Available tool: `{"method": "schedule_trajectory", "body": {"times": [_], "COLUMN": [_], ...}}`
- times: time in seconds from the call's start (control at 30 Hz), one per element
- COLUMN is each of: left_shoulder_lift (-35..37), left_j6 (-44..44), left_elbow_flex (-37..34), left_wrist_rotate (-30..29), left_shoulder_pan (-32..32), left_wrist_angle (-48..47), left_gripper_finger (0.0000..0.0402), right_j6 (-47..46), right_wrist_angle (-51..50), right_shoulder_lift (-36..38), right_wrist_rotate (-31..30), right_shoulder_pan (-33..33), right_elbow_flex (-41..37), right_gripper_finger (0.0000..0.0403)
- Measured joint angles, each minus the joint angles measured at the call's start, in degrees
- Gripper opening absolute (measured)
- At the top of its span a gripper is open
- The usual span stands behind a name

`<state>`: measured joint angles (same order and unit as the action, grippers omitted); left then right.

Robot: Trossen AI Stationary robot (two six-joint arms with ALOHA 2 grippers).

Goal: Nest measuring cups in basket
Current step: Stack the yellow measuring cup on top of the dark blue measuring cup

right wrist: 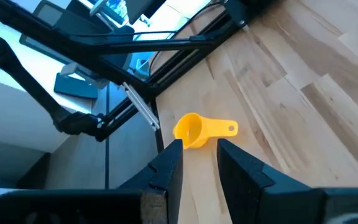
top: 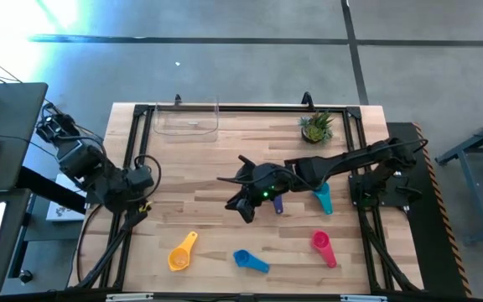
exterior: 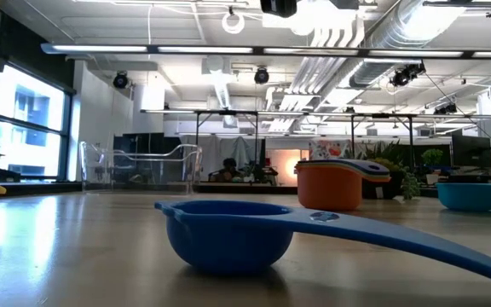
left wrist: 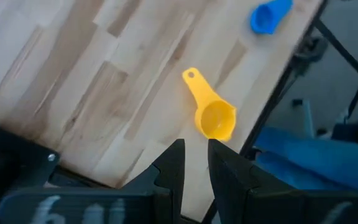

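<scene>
The yellow cup (top: 182,252) lies at lower left of the surface (top: 208,180); light, rigid, slick plastic (best pinched by its flat handle). The right pincer (top: 243,207), mid-frame, stands slightly parted, empty.

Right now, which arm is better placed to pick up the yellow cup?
Left, probably. The left gripper sits at the table's left edge, nearer the yellow cup. The right gripper hangs mid-table, closer to the purple cup.

Glossy plastic cups (top: 183,252), wooden table (top: 208,176)
</scene>
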<state>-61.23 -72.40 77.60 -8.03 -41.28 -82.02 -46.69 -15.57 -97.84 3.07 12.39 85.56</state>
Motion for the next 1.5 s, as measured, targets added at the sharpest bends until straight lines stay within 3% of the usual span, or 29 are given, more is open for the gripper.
{"method": "schedule_trajectory", "body": {"times": [0.2, 0.6, 0.93, 1.13, 1.5], "left_shoulder_lift": [-1.32, -6.47, -10.0, -13.25, -23.36], "left_j6": [1.63, 2.63, 2.0, -6.79, -12.56], "left_elbow_flex": [0.0, 0.02, 0.02, 0.02, 0.07], "left_wrist_rotate": [0.15, 6.74, 7.24, 5.28, 4.46], "left_shoulder_pan": [-1.68, -1.68, -0.64, -0.37, -1.04], "left_wrist_angle": [-0.37, -0.41, -0.4, 1.45, 4.65], "left_gripper_finger": [0.0062, 0.0063, 0.0123, 0.0158, 0.0161], "right_j6": [-1.94, 1.69, 7.0, 10.3, 16.01], "right_wrist_angle": [-0.07, -1.44, -1.41, -3.88, -7.77], "right_shoulder_lift": [0.0, -0.07, -0.07, 0.44, 8.65], "right_wrist_rotate": [-1.58, -1.22, 7.88, 14.04, 14.42], "right_shoulder_pan": [0.7, 0.47, 0.37, -1.12, -5.21], "right_elbow_flex": [0.0, 0.0, 0.0, 0.0, 0.0], "right_gripper_finger": [0.0091, 0.0091, 0.0091, 0.0091, 0.0091]}}
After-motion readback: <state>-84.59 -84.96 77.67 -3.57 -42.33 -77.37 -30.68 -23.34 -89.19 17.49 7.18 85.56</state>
